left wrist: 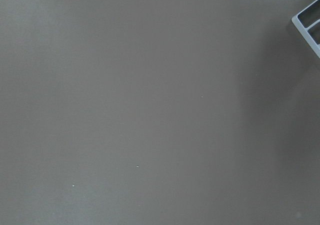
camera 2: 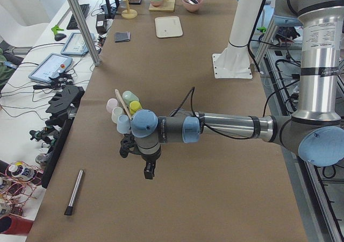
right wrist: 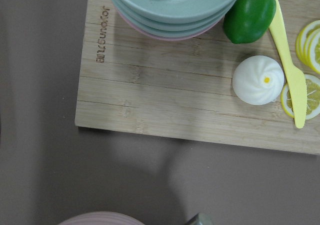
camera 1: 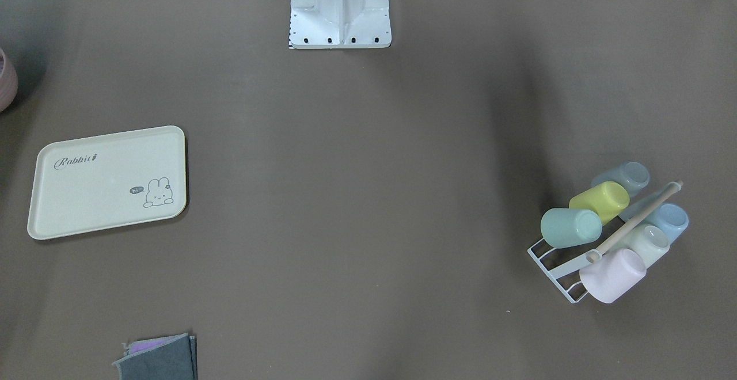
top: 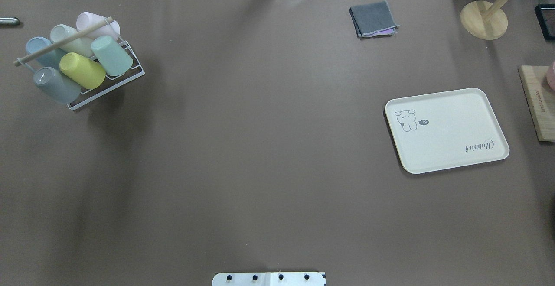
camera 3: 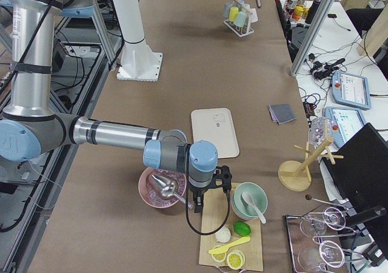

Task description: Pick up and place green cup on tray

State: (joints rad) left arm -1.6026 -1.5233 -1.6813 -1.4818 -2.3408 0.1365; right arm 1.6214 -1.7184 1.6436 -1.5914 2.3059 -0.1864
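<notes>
Nothing's really happened yet. The small mint-green plastic cup [camera 1: 570, 227] sits tilted on the white wire cup rack [camera 1: 551, 266], well apart from the cream rectangular plastic tray [camera 1: 98, 201], which is bare. Grab, carry and set-down are all left to do. The left tool [camera 2: 149, 170] hangs near the rack and the right tool [camera 3: 199, 208] is over the ladle handle. Can't tell how open either one is. The tray reads "Rabbit", with a "hi~" bubble.

The green cup [camera 1: 570, 227] and tray [camera 1: 86, 196] look matt plastic, the rack [top: 106, 89] painted wire, its rod [camera 1: 636, 220] wood.
</notes>
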